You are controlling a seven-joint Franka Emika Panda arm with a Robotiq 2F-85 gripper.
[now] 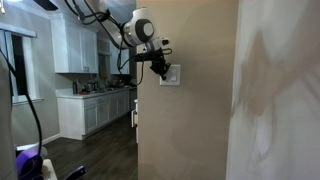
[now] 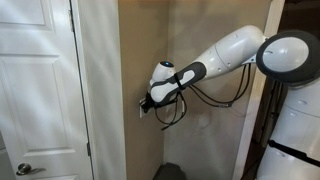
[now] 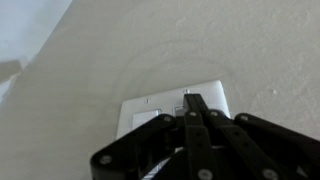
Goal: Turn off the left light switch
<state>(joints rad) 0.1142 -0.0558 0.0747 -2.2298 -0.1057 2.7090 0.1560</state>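
Note:
A small white wall plate [image 3: 216, 92] with two rocker paddles is on a beige wall. The right light switch [image 3: 150, 121] shows as a pale paddle left of my fingers in the wrist view. The left paddle is mostly hidden behind them. My gripper [image 3: 193, 101] is shut, its black fingers pressed together, with the tip over the plate's lower left part, at the left paddle. Whether it touches I cannot tell. In both exterior views the gripper [image 1: 160, 70] [image 2: 147, 102] is at the plate [image 1: 172, 75].
The plate hangs near a wall corner [image 1: 137, 120]. A kitchen with white cabinets [image 1: 95, 110] lies beyond it. A white door [image 2: 35, 90] and its frame stand beside the wall. The white arm [image 2: 240, 55] reaches in from the side.

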